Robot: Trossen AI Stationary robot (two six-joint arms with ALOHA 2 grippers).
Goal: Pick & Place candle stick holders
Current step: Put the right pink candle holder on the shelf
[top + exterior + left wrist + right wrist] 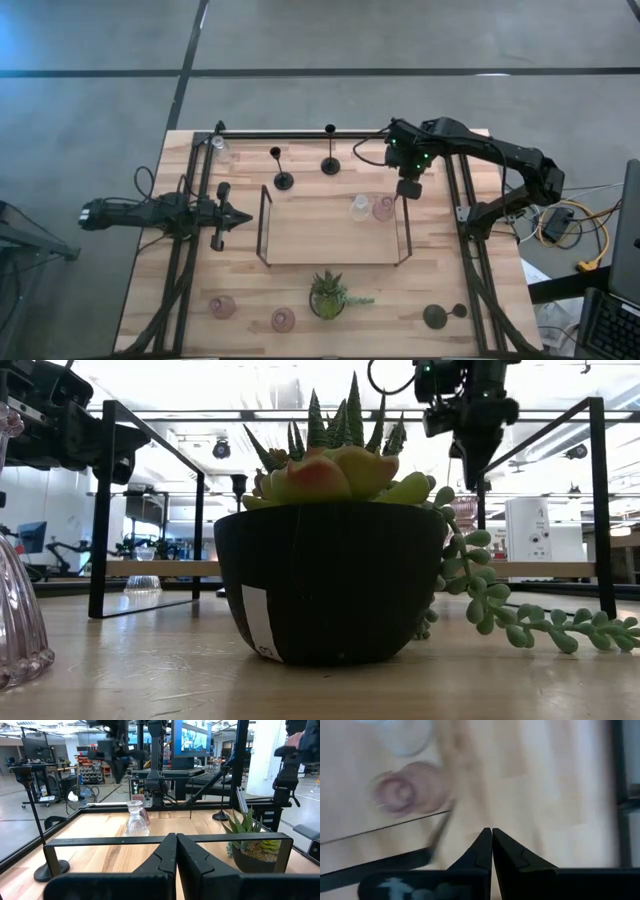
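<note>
Two black thin-stemmed holders (283, 180) (330, 165) stand on their round bases behind the wooden tray (300, 245). A third (434, 317) is at the near right. A clear glass holder (358, 208) and a pink one (383, 208) stand in the tray's far right corner. Two pink ones (222, 306) (283, 320) stand near the front edge, and a clear one (218, 143) at the far left. My right gripper (409, 192) is shut and empty, pointing down above the tray's right wire edge, beside the pink holder (402, 790). My left gripper (245, 216) is shut and empty, level, just left of the tray.
A green potted plant (328, 295) stands in front of the tray and fills the low view (330, 580). The tray's black wire frame (165, 840) rises right in front of my left gripper. Black rails (330, 135) run along the table's far, left and right sides.
</note>
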